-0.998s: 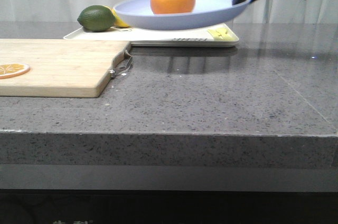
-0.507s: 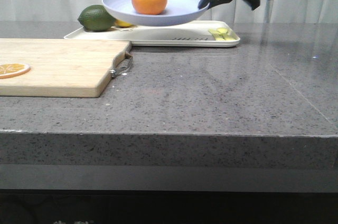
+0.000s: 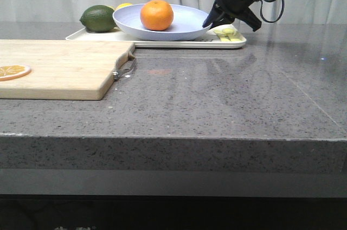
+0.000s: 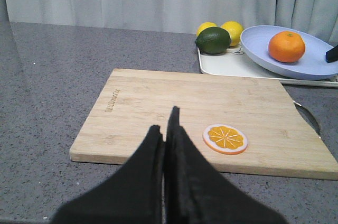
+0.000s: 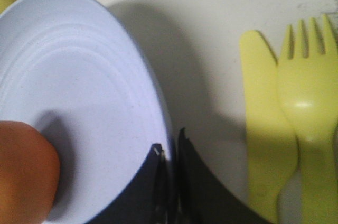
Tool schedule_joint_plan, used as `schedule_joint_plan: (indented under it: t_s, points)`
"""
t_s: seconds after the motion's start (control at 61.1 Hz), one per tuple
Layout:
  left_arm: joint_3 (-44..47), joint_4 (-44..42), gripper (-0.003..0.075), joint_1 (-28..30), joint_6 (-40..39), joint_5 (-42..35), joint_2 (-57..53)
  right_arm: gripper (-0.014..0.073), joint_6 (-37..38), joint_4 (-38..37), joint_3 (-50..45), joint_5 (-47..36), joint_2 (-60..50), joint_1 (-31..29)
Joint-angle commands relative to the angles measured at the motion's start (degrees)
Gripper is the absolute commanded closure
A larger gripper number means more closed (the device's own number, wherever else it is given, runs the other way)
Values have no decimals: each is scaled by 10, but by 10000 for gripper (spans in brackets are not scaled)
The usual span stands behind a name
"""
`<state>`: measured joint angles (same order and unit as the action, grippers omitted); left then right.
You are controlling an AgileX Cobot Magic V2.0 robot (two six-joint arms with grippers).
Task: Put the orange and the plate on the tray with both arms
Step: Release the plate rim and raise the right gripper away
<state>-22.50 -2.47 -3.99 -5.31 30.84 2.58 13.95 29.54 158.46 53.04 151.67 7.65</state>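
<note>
Now the plate (image 3: 162,23) sits over the tray (image 3: 157,38) at the far side of the surface (image 3: 217,100), with the orange (image 3: 156,15) resting inside it. The right end effector (image 3: 209,23) pinches the plate's rim, just beside a yellow knife (image 5: 266,139) and fork (image 5: 309,102). The left end effector (image 4: 166,129) hangs clenched and empty above the cutting board (image 4: 158,113).

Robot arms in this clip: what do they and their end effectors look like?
Both are black. The right end effector has two angular, tapered fingers on a bulky black wrist, with thin black cables looping beside it. The left end effector shows two matte black wedge-shaped fingers narrowing to pointed tips. No markings, labels or coloured parts are visible on either.
</note>
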Motion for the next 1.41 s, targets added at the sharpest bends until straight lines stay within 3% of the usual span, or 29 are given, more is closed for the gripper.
schedule_joint_plan:
  t_s: [0.0,0.343,0.474,0.572,0.687,0.867,1.161,1.39]
  points:
    - [-15,5,738,1,-5,-47,7,617,-6,17,21,-35,-42,-3]
    - [-15,5,738,1,-5,-47,7,227,-10,16,24,-39,-47,-3]
    - [-15,5,738,1,-5,-47,7,183,-16,-10,24,-1,-81,-11]
    - [-15,5,738,1,-5,-47,7,221,-16,-64,24,57,-111,-13]
    - [-15,5,738,1,-5,-47,7,403,-17,-146,24,125,-151,-9]
    - [-15,5,738,1,-5,-47,7,665,-24,-201,24,216,-187,-9]
    - [-15,5,738,1,-5,-47,7,663,-80,-216,6,237,-245,-9]
    - [-15,5,738,1,-5,-47,7,663,-115,-251,-197,236,-395,-14]
